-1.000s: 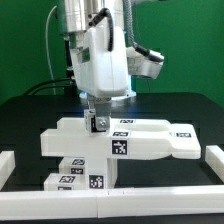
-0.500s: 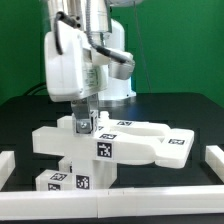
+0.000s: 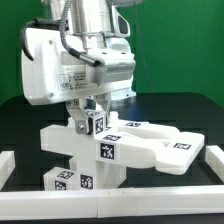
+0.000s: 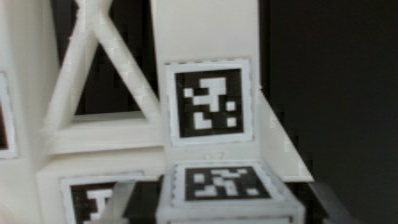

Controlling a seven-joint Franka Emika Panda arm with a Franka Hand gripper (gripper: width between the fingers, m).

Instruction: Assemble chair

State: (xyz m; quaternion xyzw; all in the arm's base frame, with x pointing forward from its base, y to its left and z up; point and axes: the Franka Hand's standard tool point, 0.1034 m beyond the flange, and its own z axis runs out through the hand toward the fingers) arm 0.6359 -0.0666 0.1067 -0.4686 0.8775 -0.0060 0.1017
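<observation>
The chair's white parts (image 3: 140, 150) lie joined on the black table: a flat slab with tagged posts reaching toward the exterior view's right. My gripper (image 3: 92, 122) stands over the slab's left part, shut on a small white tagged post (image 3: 97, 124) that is upright on the assembly. In the wrist view the held post's tagged end (image 4: 222, 185) sits between my dark fingers (image 4: 306, 196), with my gripper (image 4: 222, 200) around it. Beyond it are a tagged white post (image 4: 210, 100) and the X-braced panel (image 4: 98, 90).
Plain white border rails lie at the exterior view's left (image 3: 12, 165), right (image 3: 214, 160) and front (image 3: 120, 205). A white block with two tags (image 3: 70, 180) sits under the slab's front left. Cables hang behind the arm.
The wrist has turned while staying shut on the post. It swung toward the exterior view's left, then back right, and the white assembly shifted with it.
</observation>
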